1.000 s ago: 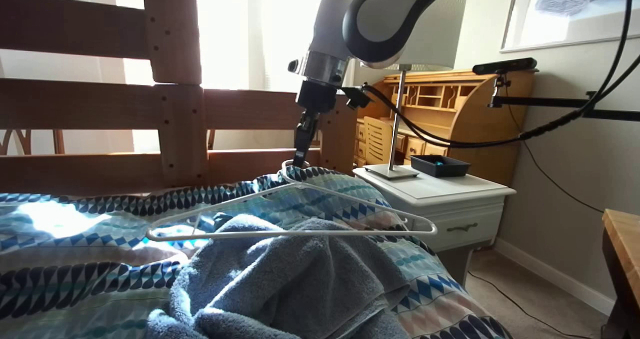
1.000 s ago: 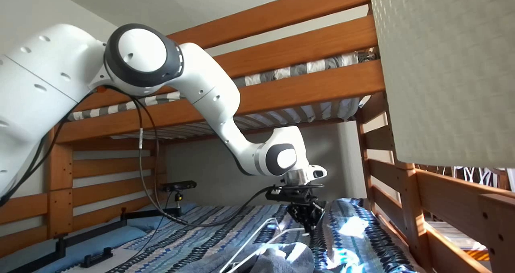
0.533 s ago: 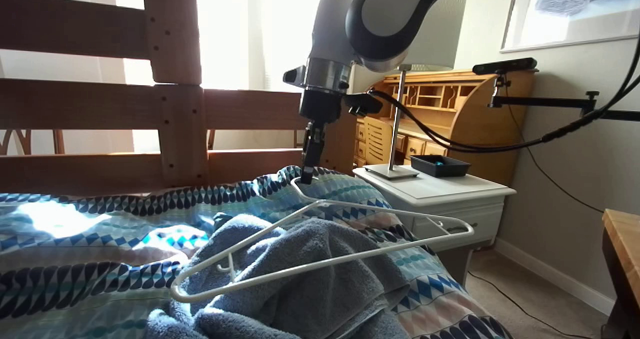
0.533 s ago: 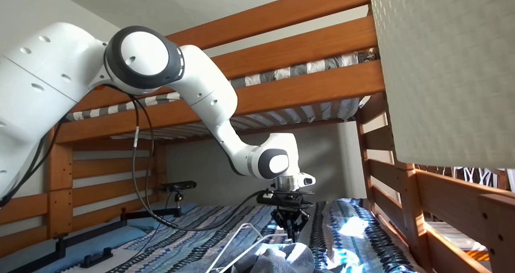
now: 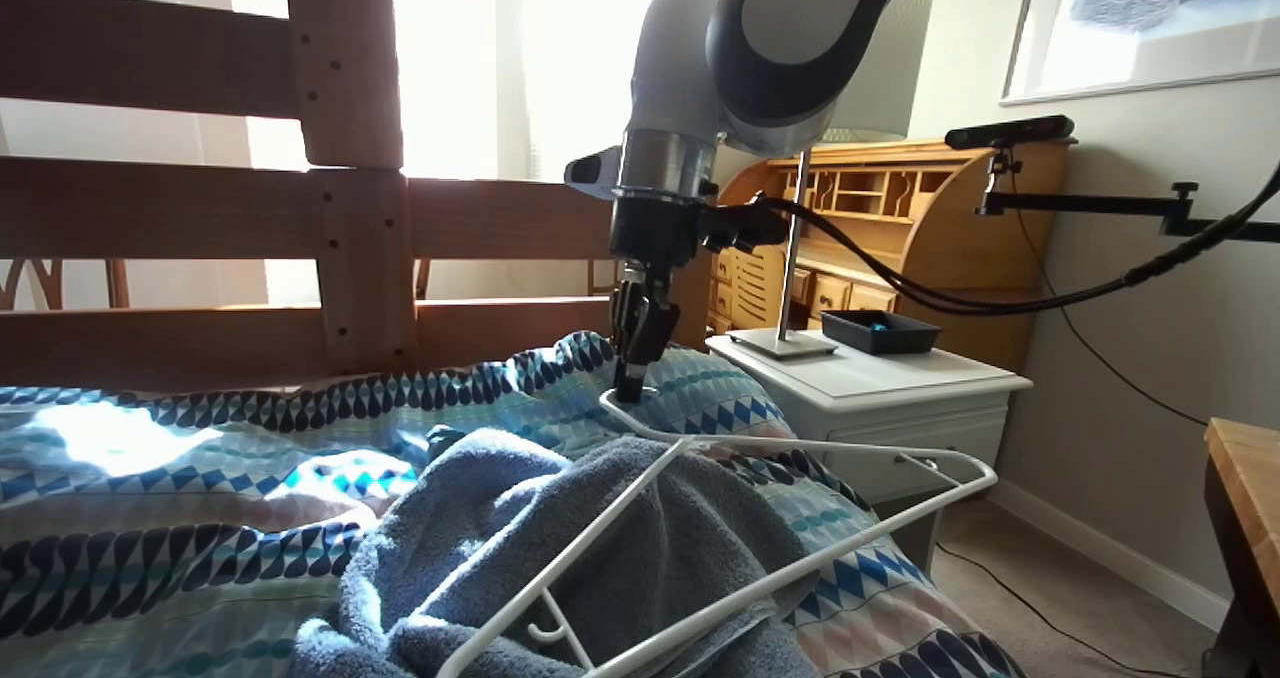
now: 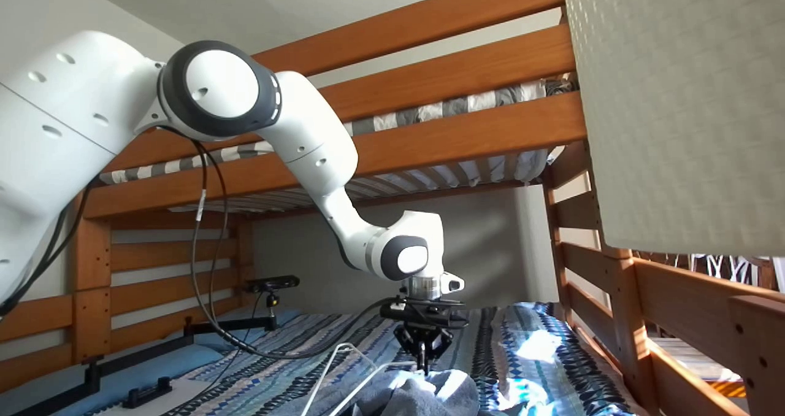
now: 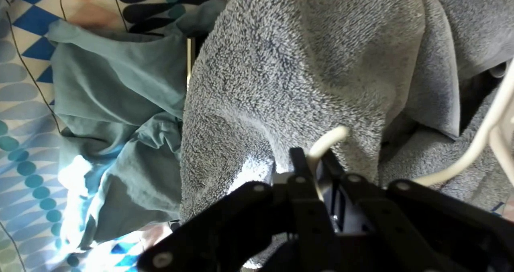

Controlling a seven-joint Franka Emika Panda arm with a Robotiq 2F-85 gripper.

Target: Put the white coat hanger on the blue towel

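The white coat hanger (image 5: 840, 447) hangs by its hook from my gripper (image 5: 629, 393), its body over the towel. Its near corner runs out of the bottom of that exterior view. The blue towel (image 5: 470, 548), greyish-blue and crumpled, lies on the bed. In an exterior view the gripper (image 6: 423, 370) is just above the towel (image 6: 432, 400), with the hanger (image 6: 368, 381) slanting down in front. In the wrist view the gripper (image 7: 314, 156) is shut on the hanger's hook (image 7: 331, 137), over the towel (image 7: 281, 63). I cannot tell whether the hanger touches the towel.
A teal cloth (image 7: 120, 91) lies beside the towel on the patterned bedspread (image 5: 200, 568). A wooden bed rail (image 5: 500, 333) stands behind. A white nightstand (image 5: 900, 383) with a lamp and black tray (image 5: 880, 333) stands beside the bed. The upper bunk (image 6: 466, 127) is overhead.
My gripper has moved down, carrying the hanger lower over the towel. The hanger has swung, one end coming nearer and the other shifting right in an exterior view. The grip on the hook stays.
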